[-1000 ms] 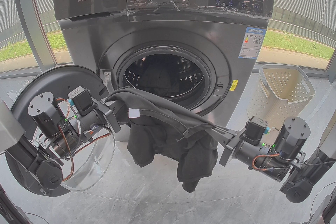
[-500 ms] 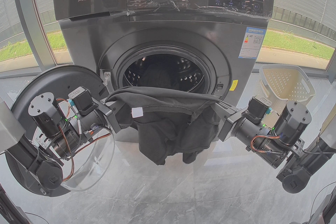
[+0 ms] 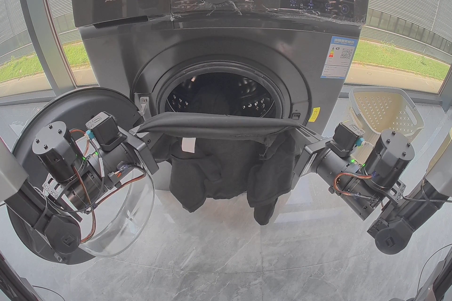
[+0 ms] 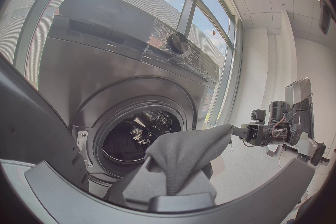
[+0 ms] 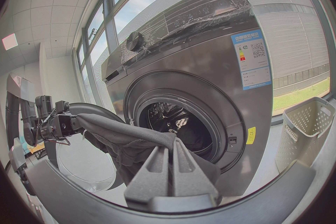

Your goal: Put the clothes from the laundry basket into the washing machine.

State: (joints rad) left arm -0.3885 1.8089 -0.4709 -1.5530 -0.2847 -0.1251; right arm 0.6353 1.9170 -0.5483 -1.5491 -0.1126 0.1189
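Hanging between the two arms: a dark grey garment (image 3: 221,165), its upper edge pulled into a taut, nearly level band in front of the washing machine (image 3: 212,41). The band sits across the lower part of the drum opening (image 3: 221,95). The rest of the cloth droops in loose folds toward the grey marble floor (image 3: 212,259) without touching it. A white tag (image 3: 188,145) shows near the left end.

Left gripper (image 3: 141,130): jaws clenched on the garment's left end, cloth bunched over them. Right gripper (image 3: 295,133): jaws pressed together on the right end, fabric pinched between them.

Machine door (image 3: 70,109) swung wide open on the left, behind the left arm. Some dark clothing (image 3: 212,104) already lies inside the drum.

Laundry basket (image 3: 383,116), pale and perforated, stands on the floor to the right of the machine, beyond the right arm and well apart from the held garment.
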